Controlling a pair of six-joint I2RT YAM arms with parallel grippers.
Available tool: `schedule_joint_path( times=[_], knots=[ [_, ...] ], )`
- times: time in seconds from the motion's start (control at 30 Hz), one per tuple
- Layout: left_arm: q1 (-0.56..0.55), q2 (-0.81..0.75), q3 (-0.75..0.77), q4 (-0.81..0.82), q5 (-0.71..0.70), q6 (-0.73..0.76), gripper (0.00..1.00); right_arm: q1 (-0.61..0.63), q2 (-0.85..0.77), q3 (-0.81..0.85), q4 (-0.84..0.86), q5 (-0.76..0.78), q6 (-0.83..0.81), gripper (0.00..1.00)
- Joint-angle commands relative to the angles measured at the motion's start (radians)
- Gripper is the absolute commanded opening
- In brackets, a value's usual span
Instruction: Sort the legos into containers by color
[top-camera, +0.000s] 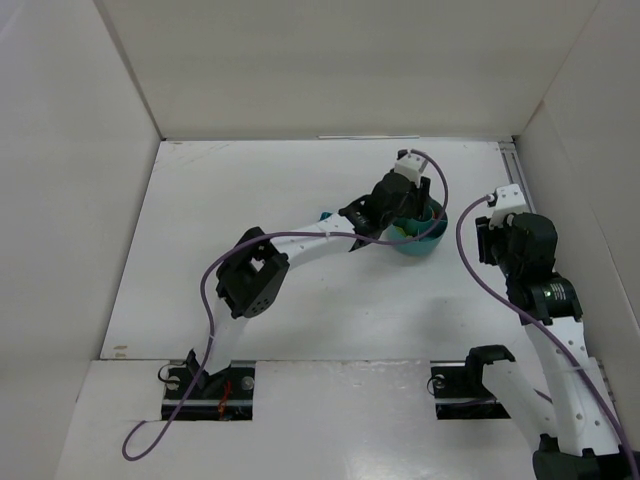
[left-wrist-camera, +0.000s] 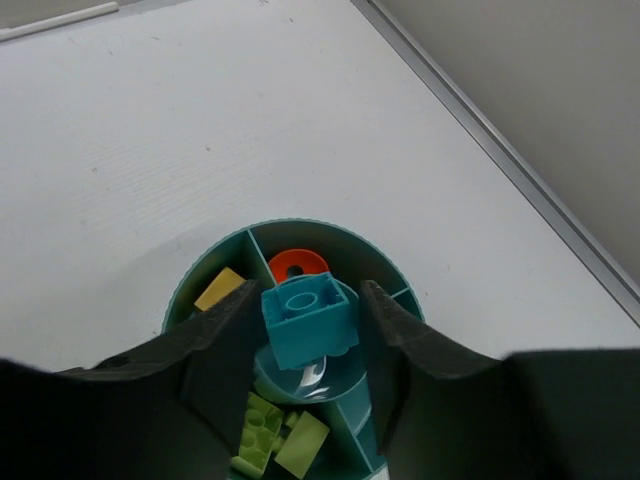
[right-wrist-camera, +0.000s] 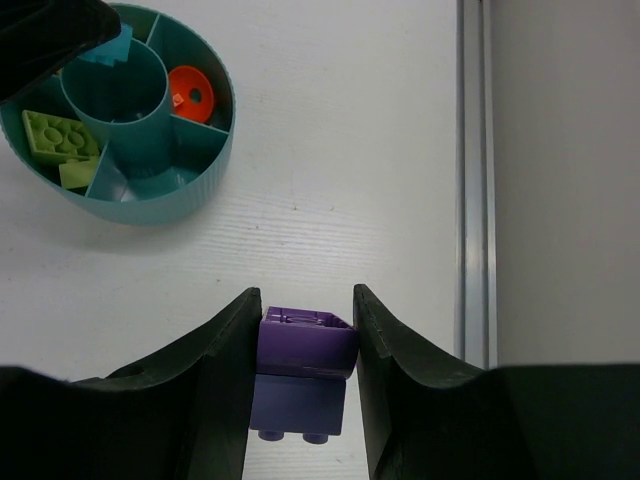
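Observation:
The teal bowl (top-camera: 428, 243) stands at the table's far right. My left gripper (top-camera: 412, 212) hangs over it, shut on a teal brick (left-wrist-camera: 308, 322), tilted, above the centre cup. In the left wrist view the bowl (left-wrist-camera: 196, 282) holds an orange-red round piece (left-wrist-camera: 298, 265), a yellow-orange brick (left-wrist-camera: 218, 288) and yellow-green bricks (left-wrist-camera: 270, 435) in separate compartments. My right gripper (top-camera: 490, 240) is right of the bowl, shut on a purple brick (right-wrist-camera: 305, 345) above the table. The right wrist view shows the bowl (right-wrist-camera: 190, 190) at its upper left. Another teal brick (top-camera: 323, 215) lies by the left arm.
A metal rail (right-wrist-camera: 475, 200) runs along the table's right edge, close to my right gripper, and also shows in the left wrist view (left-wrist-camera: 520, 170). White walls enclose the table on the left, back and right. The left arm's purple cable (top-camera: 210, 300) loops over the table's near left.

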Motion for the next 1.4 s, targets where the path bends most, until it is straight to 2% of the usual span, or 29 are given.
schedule_joint_path(
  times=[0.0, 0.1, 0.27, 0.33, 0.4, 0.5, 0.6, 0.63, 0.67, 0.73, 0.77, 0.8, 0.87, 1.0, 1.1, 1.37],
  knots=[
    [-0.005, -0.010, 0.023, 0.045, -0.003, 0.015, 0.43, -0.007, -0.007, 0.037, 0.010, 0.025, -0.010, 0.25],
    [-0.005, -0.033, 0.000, 0.059, 0.007, 0.015, 0.52, -0.007, -0.007, 0.047, 0.010, 0.025, -0.010, 0.26],
    [-0.005, -0.044, -0.022, 0.059, 0.020, 0.006, 0.55, -0.007, -0.007, 0.047, 0.010, 0.025, -0.010, 0.26],
    [-0.005, -0.070, -0.037, 0.059, 0.020, 0.006, 0.56, -0.007, -0.007, 0.056, 0.022, -0.007, -0.010, 0.26],
    [-0.005, -0.100, -0.060, 0.069, 0.053, 0.006, 0.62, -0.007, -0.007, 0.056, 0.039, -0.056, -0.010, 0.26],
    [-0.005, -0.203, -0.167, 0.129, 0.116, 0.043, 0.69, -0.007, 0.025, 0.056, 0.085, -0.131, 0.008, 0.26],
    [-0.005, -0.347, -0.353, 0.241, 0.200, 0.133, 0.80, -0.007, 0.075, 0.065, 0.146, -0.282, 0.034, 0.26],
    [-0.005, -0.384, -0.402, 0.267, 0.272, 0.146, 0.82, -0.016, 0.088, 0.065, 0.172, -0.400, 0.035, 0.26],
    [-0.005, -0.453, -0.490, 0.320, 0.328, 0.159, 0.86, -0.016, 0.100, 0.065, 0.206, -0.473, 0.045, 0.26],
    [0.006, -0.518, -0.575, 0.382, 0.424, 0.169, 0.90, -0.025, 0.132, 0.051, 0.330, -0.610, 0.082, 0.26],
    [0.021, -0.545, -0.614, 0.445, 0.534, 0.169, 0.90, -0.025, 0.143, 0.036, 0.376, -0.745, 0.093, 0.26],
    [0.021, -0.596, -0.678, 0.474, 0.582, 0.169, 0.91, -0.025, 0.154, 0.022, 0.463, -0.804, 0.110, 0.26],
    [0.046, -0.631, -0.727, 0.543, 0.728, 0.158, 0.93, -0.025, 0.183, 0.022, 0.525, -0.951, 0.156, 0.26],
    [0.057, -0.653, -0.754, 0.568, 0.874, 0.158, 0.94, -0.025, 0.192, 0.004, 0.626, -1.081, 0.226, 0.26],
    [0.069, -0.641, -0.754, 0.582, 0.915, 0.114, 0.94, -0.025, 0.136, 0.004, 0.635, -1.107, 0.237, 0.26],
    [0.101, -0.562, -0.731, 0.795, 1.031, -0.049, 0.94, -0.025, 0.050, -0.018, 0.635, -1.167, 0.278, 0.27]
  ],
)
